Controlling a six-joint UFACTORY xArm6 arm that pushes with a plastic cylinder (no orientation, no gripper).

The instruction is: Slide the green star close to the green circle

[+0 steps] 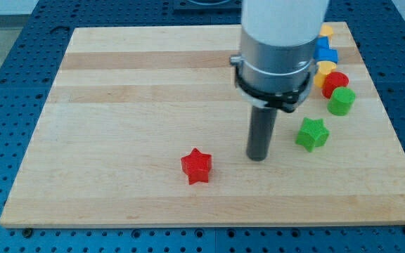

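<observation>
Nearest the table's (118, 204) bottom edge lies the red star (197, 166), left of centre and clear of the rest. Just beyond it my tip (259, 157) rests on the table; the arm carries no claw, so nothing is open, closed or gripped. The green star (312, 133) sits just right of my tip, a small gap between them. Farther, near the right edge, the green circle (342, 101) stands near the green star but not touching it. Behind it cluster a red block (336, 81), a yellow block (325, 69), a blue block (325, 50) and what may be an orange one (325, 30), partly hidden. No containers appear. Judged progress: late; a short push toward the upper right remains.
</observation>
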